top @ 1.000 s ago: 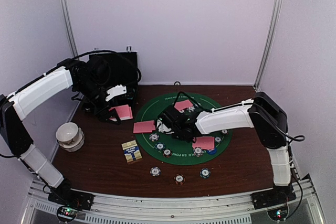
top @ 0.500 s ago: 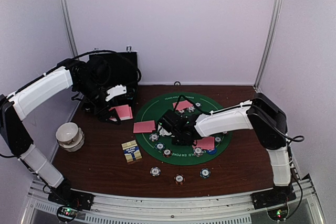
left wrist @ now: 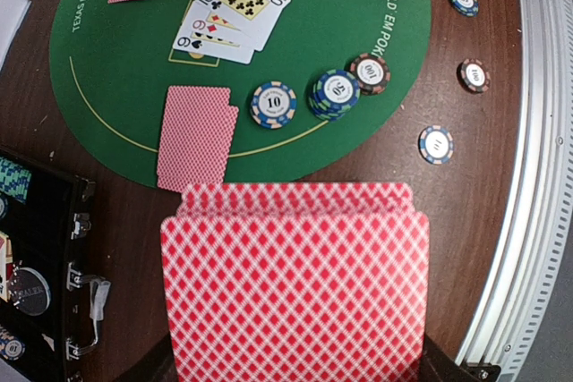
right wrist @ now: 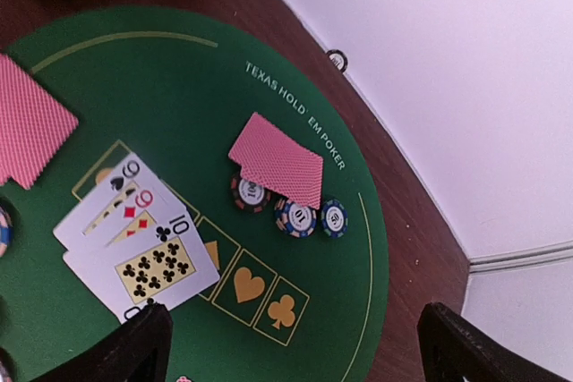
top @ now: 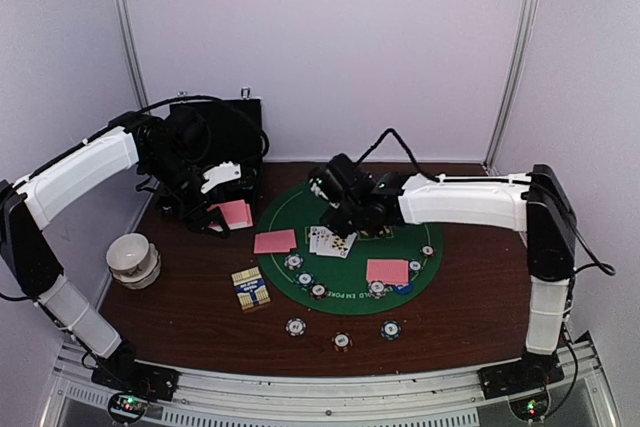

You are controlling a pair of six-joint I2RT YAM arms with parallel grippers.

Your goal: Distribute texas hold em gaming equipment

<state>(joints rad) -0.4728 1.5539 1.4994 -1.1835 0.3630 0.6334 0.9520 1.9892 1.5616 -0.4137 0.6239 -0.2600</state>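
Note:
My left gripper [top: 226, 211] is shut on a deck of pink-backed playing cards [left wrist: 295, 284], held above the wood left of the green mat [top: 300, 202]. My right gripper [right wrist: 300, 346] hangs open and empty above the mat's middle. Three face-up cards [right wrist: 134, 248] lie fanned below it, also in the top view [top: 330, 240] and the left wrist view [left wrist: 231, 15]. Face-down pink cards rest at the mat's left edge [top: 275, 241], at its front right [top: 387, 271] and at its far side [right wrist: 279, 163]. Poker chips [right wrist: 300, 216] sit by each set, and three chips [top: 341, 341] lie on the wood in front.
A black chip case [top: 215, 137] stands open at the back left, behind my left arm. A white bowl [top: 132, 255] sits near the left edge. A small card box [top: 250, 288] lies on the wood front left of the mat. The metal rail [left wrist: 537, 131] runs along the near edge.
My right gripper has opened, left the three face-up cards on the mat's middle, and risen back toward the far side. The left arm and its deck have not moved.

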